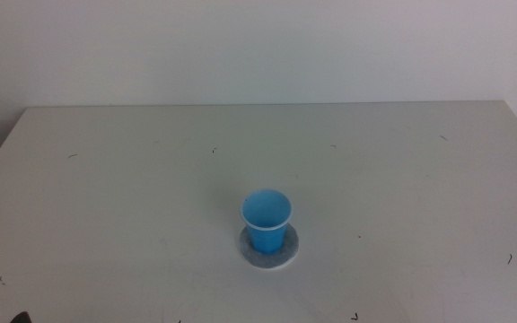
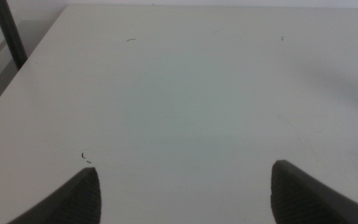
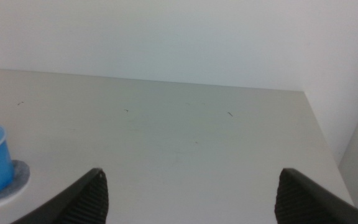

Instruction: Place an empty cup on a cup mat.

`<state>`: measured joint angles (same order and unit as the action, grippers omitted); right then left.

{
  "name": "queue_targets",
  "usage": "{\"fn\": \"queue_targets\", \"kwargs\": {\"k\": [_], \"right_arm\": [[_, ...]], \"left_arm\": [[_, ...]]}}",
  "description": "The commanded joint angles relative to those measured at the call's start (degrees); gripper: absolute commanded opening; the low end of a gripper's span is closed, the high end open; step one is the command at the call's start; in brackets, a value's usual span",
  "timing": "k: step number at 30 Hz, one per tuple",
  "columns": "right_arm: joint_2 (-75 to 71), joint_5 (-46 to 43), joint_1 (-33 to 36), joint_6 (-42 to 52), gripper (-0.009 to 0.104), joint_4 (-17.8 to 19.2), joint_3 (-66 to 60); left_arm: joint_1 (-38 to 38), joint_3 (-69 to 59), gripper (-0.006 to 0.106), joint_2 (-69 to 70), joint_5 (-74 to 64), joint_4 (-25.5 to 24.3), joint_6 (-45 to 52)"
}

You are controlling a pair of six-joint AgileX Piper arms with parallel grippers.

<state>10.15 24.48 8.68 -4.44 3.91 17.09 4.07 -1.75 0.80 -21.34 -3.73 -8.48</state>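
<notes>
We see the blue cup (image 1: 267, 218) standing upright on the grey cup mat (image 1: 268, 250) at mid-table; the placing looks done. Left gripper (image 2: 185, 186) and right gripper (image 3: 191, 190) hang apart-jawed, holding nothing.

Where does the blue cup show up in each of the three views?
Middle view: cup upright on the cup mat, just below centre.
Left wrist view: not in it; only bare table.
Right wrist view: at the left edge, on the mat.
Shared landmark: the table's far edge against the wall.
</notes>
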Motion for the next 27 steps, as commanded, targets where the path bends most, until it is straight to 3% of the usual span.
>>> {"fn": "queue_targets", "kwargs": {"k": [1, 11, 27], "right_arm": [[-0.3, -4.0, -0.4, 0.6, 0.088, 2.0, 0.5], [-10.4, -2.1, -0.4, 0.6, 0.087, 4.6, -6.2], [-12.2, -5.2, -0.4, 0.6, 0.087, 4.1, -17.1]], "left_arm": [[-0.1, 0.3, 0.105, 0.2, 3.8, 0.0, -0.6], [-0.1, 0.3, 0.105, 0.2, 3.8, 0.0, -0.6], [-0.1, 0.3, 0.105, 0.2, 3.8, 0.0, -0.6]]}}
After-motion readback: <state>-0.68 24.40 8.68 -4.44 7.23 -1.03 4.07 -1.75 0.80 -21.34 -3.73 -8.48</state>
